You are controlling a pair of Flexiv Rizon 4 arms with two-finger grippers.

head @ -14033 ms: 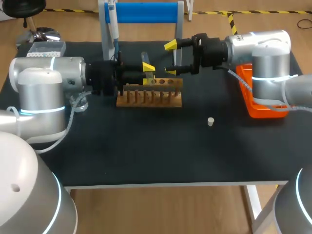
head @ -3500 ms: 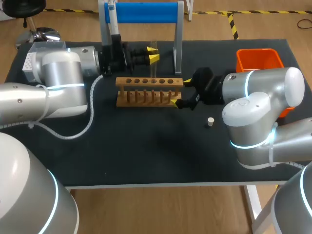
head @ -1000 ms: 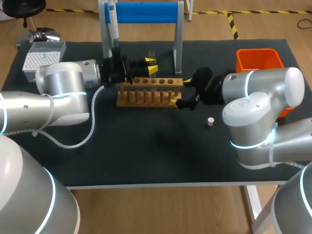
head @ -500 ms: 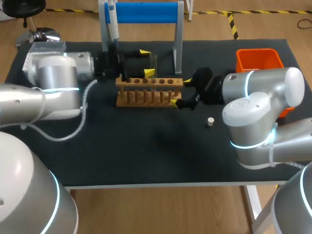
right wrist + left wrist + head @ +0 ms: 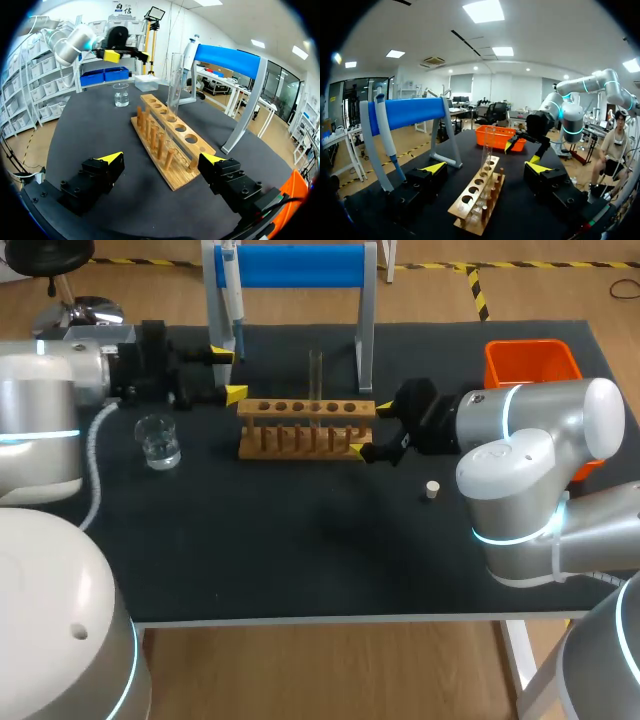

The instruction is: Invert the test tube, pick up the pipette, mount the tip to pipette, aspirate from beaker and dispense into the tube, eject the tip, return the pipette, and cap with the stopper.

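Head view: the clear glass test tube (image 5: 316, 380) stands upright, long axis vertical, in a round hole of the pegged wooden rack (image 5: 300, 440). Left gripper (image 5: 230, 375) hangs spread and empty just off the rack's left end. Right gripper (image 5: 371, 428), also spread and gripping nothing, sits at the rack's right end.

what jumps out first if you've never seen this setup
The blue cylindrical bar of the stand at the back of the black table, and the bright orange plastic bin at its right edge. Between them, a clear glass test tube stands upright in the wooden rack.
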